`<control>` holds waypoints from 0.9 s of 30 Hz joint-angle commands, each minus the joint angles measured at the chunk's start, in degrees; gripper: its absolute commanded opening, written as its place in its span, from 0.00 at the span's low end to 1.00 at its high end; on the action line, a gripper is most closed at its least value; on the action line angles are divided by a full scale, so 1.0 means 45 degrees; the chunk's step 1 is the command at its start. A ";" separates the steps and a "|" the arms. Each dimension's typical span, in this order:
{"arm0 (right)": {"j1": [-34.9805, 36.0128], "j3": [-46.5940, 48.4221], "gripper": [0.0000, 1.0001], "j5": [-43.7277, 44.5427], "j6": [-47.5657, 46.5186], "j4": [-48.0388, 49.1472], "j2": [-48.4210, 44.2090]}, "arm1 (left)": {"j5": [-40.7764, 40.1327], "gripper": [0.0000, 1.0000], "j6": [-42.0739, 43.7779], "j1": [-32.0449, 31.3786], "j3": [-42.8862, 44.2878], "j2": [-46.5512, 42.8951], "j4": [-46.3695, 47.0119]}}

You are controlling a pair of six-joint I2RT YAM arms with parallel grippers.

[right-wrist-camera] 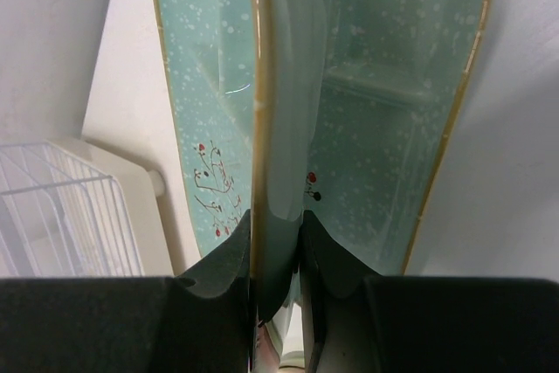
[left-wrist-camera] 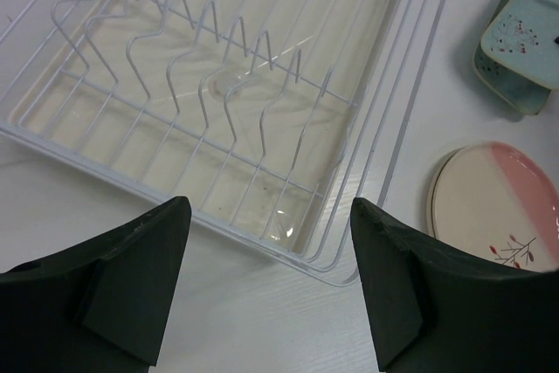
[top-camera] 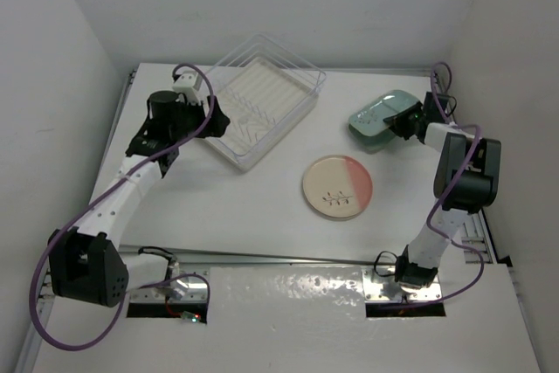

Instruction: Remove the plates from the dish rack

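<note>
The dish rack (top-camera: 262,102) is a clear bin at the back centre, and its wire slots (left-wrist-camera: 210,67) hold nothing. My left gripper (left-wrist-camera: 271,290) hangs open over the table at the rack's left edge, nothing between its fingers. At the right, my right gripper (right-wrist-camera: 275,242) is shut on the rim of a mint-green plate (right-wrist-camera: 205,85). That plate rests tilted on a second mint-green plate (right-wrist-camera: 393,85), and both show in the top view (top-camera: 380,115). A round cream-and-pink plate (top-camera: 337,187) lies flat mid-table.
A second rim (left-wrist-camera: 432,191) shows just under the round plate's left edge. White walls close in the table on the left, back and right. The rack's corner (right-wrist-camera: 70,207) is close to the left of the mint plates.
</note>
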 commanded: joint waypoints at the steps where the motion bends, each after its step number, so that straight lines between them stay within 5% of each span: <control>1: 0.0045 0.0609 0.00 -0.0088 -0.0362 0.0869 -0.0670 | -0.0143 0.71 0.0067 -0.0053 -0.0064 -0.0462 0.0557; 9: 0.0045 0.0941 0.07 -0.0496 -0.0597 0.0243 -0.0142 | -0.0339 0.71 0.0224 -0.0053 -0.0083 -0.0541 0.0537; 17: 0.0064 0.0922 0.40 -0.0401 -0.0947 -0.0300 0.0033 | -0.0378 0.72 0.0224 -0.0053 -0.0103 -0.0638 0.0596; 27: 0.0064 0.1390 0.59 0.0028 -0.1574 -0.2079 -0.0024 | -0.0378 0.71 0.0244 -0.0053 -0.0103 -0.0657 0.0693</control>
